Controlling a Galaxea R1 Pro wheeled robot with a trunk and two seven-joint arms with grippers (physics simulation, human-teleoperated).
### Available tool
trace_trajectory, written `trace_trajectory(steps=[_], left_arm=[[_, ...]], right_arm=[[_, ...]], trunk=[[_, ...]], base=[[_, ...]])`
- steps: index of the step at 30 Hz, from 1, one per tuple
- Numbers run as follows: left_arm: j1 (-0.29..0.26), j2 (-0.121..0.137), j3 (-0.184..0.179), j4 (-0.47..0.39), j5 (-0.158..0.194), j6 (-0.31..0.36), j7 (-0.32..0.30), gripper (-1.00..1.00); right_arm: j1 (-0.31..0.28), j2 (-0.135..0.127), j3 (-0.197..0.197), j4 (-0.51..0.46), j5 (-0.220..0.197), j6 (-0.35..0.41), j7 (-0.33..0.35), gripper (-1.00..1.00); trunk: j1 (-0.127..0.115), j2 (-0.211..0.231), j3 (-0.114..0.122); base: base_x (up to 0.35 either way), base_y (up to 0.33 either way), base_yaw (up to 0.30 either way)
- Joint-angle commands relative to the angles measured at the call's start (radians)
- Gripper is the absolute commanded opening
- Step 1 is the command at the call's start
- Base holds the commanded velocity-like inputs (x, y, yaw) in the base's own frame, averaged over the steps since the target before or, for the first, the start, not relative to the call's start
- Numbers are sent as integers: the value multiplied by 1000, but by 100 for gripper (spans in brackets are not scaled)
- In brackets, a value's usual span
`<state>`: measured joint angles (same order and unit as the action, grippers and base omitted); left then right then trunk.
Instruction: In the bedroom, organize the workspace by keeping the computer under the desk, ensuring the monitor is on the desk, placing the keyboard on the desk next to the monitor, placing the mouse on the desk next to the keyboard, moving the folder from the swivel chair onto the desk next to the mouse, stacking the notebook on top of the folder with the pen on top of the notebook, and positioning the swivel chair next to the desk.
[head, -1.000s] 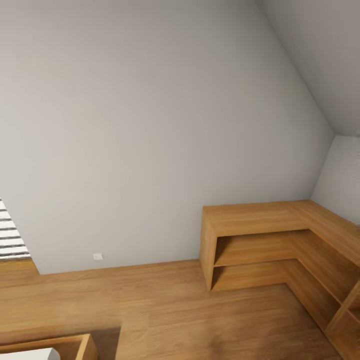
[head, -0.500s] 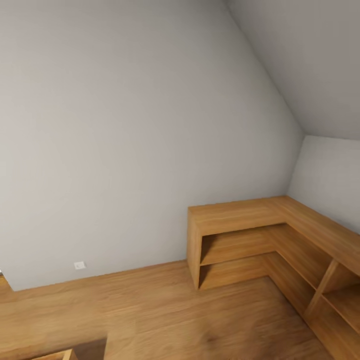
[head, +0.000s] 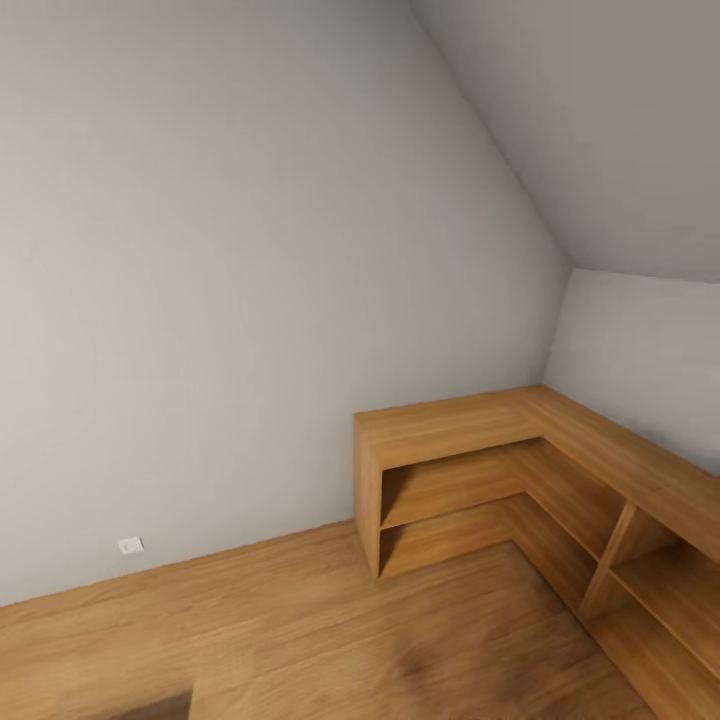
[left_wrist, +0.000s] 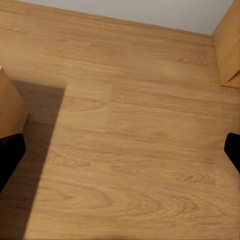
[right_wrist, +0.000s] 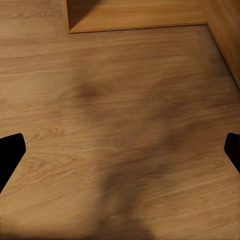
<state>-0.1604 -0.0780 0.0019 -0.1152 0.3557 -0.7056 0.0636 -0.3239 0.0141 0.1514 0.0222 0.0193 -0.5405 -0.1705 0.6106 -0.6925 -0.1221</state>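
Observation:
The desk, the swivel chair and the task's other things are out of view. My left gripper (left_wrist: 120, 152) hangs open over bare wood floor, its black fingertips (left_wrist: 10, 155) far apart at the picture's two sides with nothing between them. My right gripper (right_wrist: 120, 150) is open too, with black fingertips (right_wrist: 10, 152) spread wide above the floor, holding nothing.
An L-shaped light-wood shelf unit (head: 470, 425) fills the room's corner at the right, under a sloping ceiling. A grey wall with a small white socket (head: 130, 545) runs along the left. Wood floor (head: 330, 640) lies in front. A wooden furniture corner (left_wrist: 10, 107) is near the left gripper.
The camera has turned right: the shelf unit has slid left in the picture, and the striped object and wooden box at the lower left have left the view.

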Motion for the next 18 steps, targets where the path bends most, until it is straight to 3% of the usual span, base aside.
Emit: trace_trajectory(steps=[1,7,12,18], left_arm=[[-1,0,0,0,-4,-2,6,100],[-1,-1,-5,0,-10,-4,-1,100],[-1,-1,-7,0,-13,-6,-3,100],[-1,-1,-8,0,-14,-5,-4,100]], right_arm=[[-1,1,8,2,2,-3,-9,100],[-1,5,9,2,2,-4,-9,100],[-1,8,8,2,2,-4,-9,100],[-1,7,8,2,2,-5,-9,100]], trunk=[[0,-1,-2],[0,-1,-1],[0,-1,2],[0,-1,6]], base=[[0,0,-19],[0,0,-33],[19,0,-160],[233,0,-214]])
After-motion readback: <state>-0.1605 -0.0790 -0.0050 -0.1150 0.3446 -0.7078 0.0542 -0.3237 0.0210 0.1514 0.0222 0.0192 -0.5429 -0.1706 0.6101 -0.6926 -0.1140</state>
